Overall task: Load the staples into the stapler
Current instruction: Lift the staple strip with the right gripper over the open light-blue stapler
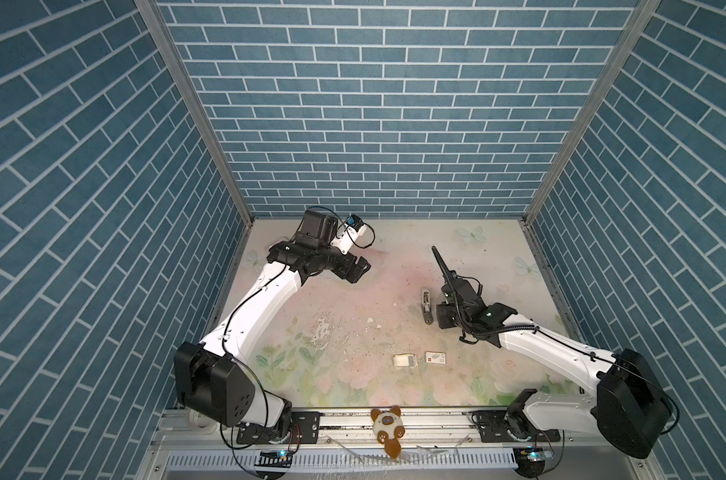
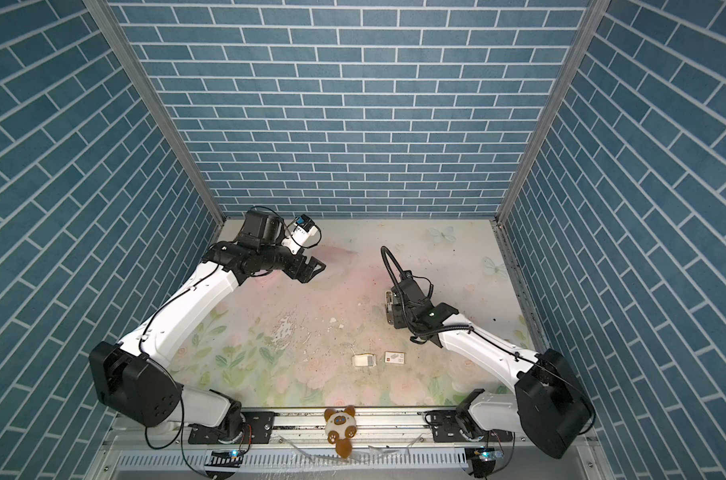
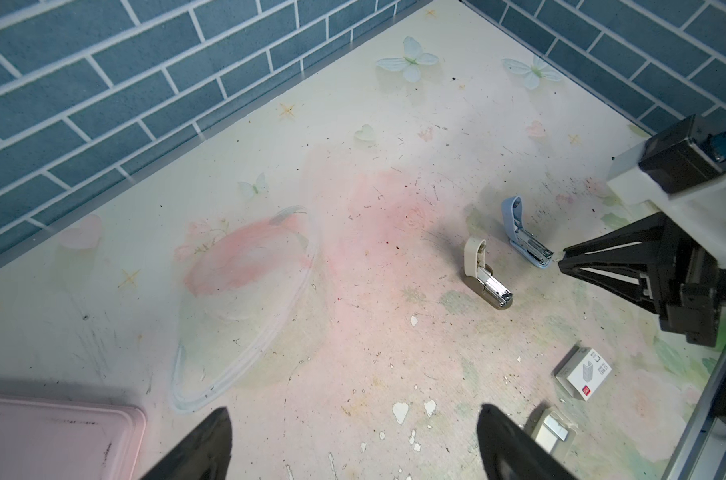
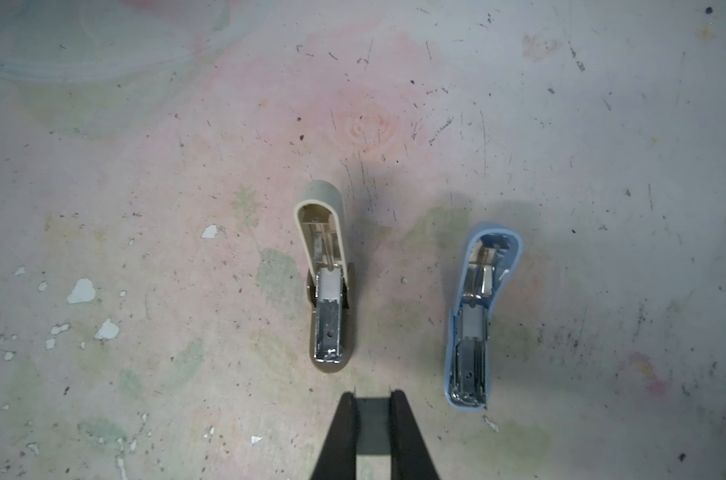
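Two staplers lie flipped open on the table: a beige stapler (image 4: 326,291) (image 3: 484,282) (image 1: 425,307) and a blue stapler (image 4: 475,324) (image 3: 525,237). My right gripper (image 4: 372,395) (image 3: 560,262) hangs just short of their front ends, between the two, shut on a thin grey strip of staples (image 4: 372,424). In both top views my right arm hides the blue stapler. The white tray (image 1: 405,360) (image 3: 552,428) and its sleeve (image 1: 435,358) (image 3: 583,372) with the red mark lie near the front. My left gripper (image 1: 359,270) (image 3: 355,415) stands open and empty at the back left.
A pink board (image 3: 54,436) lies below my left gripper. A plush toy (image 1: 388,428) sits on the front rail. Blue brick walls close in the back and both sides. The table (image 1: 353,316) is worn and speckled.
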You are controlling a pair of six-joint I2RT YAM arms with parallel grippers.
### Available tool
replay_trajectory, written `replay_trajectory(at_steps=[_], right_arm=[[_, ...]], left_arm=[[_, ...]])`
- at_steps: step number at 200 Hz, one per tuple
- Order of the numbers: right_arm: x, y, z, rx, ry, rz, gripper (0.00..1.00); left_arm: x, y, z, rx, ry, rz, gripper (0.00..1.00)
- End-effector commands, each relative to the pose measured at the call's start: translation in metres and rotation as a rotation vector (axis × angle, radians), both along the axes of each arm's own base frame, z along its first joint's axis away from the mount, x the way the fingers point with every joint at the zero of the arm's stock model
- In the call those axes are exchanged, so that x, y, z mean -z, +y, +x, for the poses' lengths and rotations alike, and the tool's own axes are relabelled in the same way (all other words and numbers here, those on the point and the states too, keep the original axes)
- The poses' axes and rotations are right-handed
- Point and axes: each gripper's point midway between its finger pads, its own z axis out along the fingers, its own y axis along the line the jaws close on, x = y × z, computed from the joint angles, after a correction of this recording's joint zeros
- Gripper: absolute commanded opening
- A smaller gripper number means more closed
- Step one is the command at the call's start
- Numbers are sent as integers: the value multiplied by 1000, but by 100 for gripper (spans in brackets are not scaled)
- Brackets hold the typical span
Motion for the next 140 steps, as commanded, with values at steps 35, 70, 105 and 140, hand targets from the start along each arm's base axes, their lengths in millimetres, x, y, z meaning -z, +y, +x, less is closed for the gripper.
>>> replay_trajectory(at_steps=[35, 70, 105, 140], right_arm=[[-1, -14, 19, -15, -45, 48, 6], [8, -24, 25, -9, -32, 88, 6], [17, -33, 30, 3, -22, 98, 6], [25, -40, 29, 3, -7, 93, 6]], left_arm=[[1, -2, 8, 1, 19, 2, 93], [2, -3, 9, 5, 22, 7, 93], [4, -4, 9, 14, 29, 8, 93], [2, -17, -3, 102, 58, -43, 93]])
